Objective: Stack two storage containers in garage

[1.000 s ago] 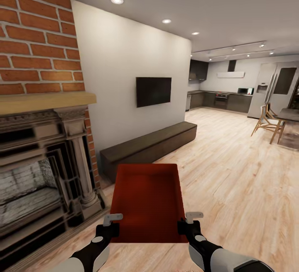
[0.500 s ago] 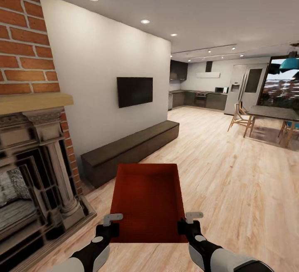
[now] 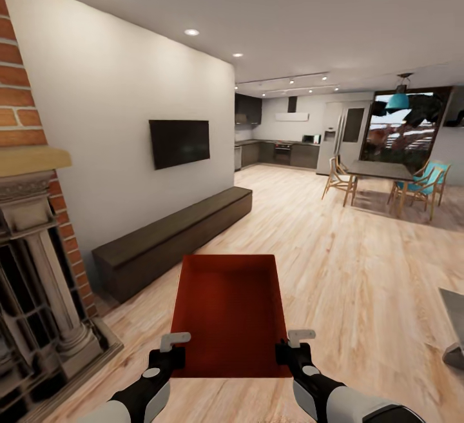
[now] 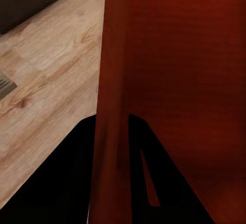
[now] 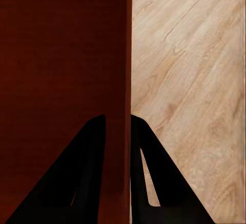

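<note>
View has swung right since a second ago: the brick fireplace (image 3: pixel 32 268) has slid toward the left edge, the dining table (image 3: pixel 377 170) with teal chairs (image 3: pixel 428 181) and the big window have come into sight. Bin and arms sit at the same spot in the head view, so that is camera motion, not theirs.

Storage bin (image 3: pixel 229 313): orange-red, rectangular, straight plain walls, no lid, smooth matte inside, held up over the light wood plank floor (image 3: pixel 361 281) of the living room.

Left jaws (image 3: pixel 169 353) are clamped on the bin's left wall near its near corner; in the left wrist view the thin red wall (image 4: pixel 110 131) runs straight between the two dark fingers (image 4: pixel 72 183), one inside, one outside. Right jaws (image 3: pixel 290 349) grip the right wall the same way; right wrist view shows the wall edge (image 5: pixel 123 106) pinched between both black fingers (image 5: pixel 82 172), the bin's inside on one side, planks on the other.

Long dark low bench (image 3: pixel 174 239) along the white wall, flat black TV (image 3: pixel 179 142) above it, dark kitchen cabinets far back.
</note>
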### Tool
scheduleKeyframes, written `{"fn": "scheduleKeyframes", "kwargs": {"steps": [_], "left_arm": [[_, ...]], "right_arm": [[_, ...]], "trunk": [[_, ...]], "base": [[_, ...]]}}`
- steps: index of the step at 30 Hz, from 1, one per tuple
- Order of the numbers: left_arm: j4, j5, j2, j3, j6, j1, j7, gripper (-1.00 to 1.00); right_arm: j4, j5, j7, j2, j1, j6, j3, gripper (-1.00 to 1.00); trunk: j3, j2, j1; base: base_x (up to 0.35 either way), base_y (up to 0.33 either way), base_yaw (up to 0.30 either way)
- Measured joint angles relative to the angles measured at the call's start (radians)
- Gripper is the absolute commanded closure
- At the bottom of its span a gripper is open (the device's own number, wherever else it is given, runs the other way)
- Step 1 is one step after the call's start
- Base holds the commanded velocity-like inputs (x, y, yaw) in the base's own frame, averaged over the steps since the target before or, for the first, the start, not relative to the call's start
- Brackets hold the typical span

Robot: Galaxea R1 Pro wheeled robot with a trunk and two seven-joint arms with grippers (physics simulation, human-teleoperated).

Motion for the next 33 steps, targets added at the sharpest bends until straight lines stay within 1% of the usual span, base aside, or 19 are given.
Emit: {"fn": "scheduleKeyframes", "kwargs": {"steps": [24, 30, 33], "left_arm": [[0.000, 0.000, 0.000, 0.001, 0.000, 0.000, -0.001, 1.00], [0.001, -0.001, 0.000, 0.001, 0.000, 0.000, -0.001, 1.00], [0.000, -0.001, 0.000, 0.001, 0.000, 0.000, -0.001, 1.00]], "right_arm": [[0.000, 0.000, 0.000, 0.000, 0.000, 0.000, 0.000, 1.00], [0.000, -0.001, 0.000, 0.000, 0.000, 0.000, 0.001, 1.00], [0.000, -0.002, 0.001, 0.000, 0.000, 0.000, 0.001, 1.00]], "trunk": [[0.000, 0.000, 0.000], [0.000, 0.000, 0.000], [0.000, 0.000, 0.000]], "base": [[0.002, 0.000, -0.285], [0.114, 0.000, -0.279], [0.229, 0.000, -0.142]]}}
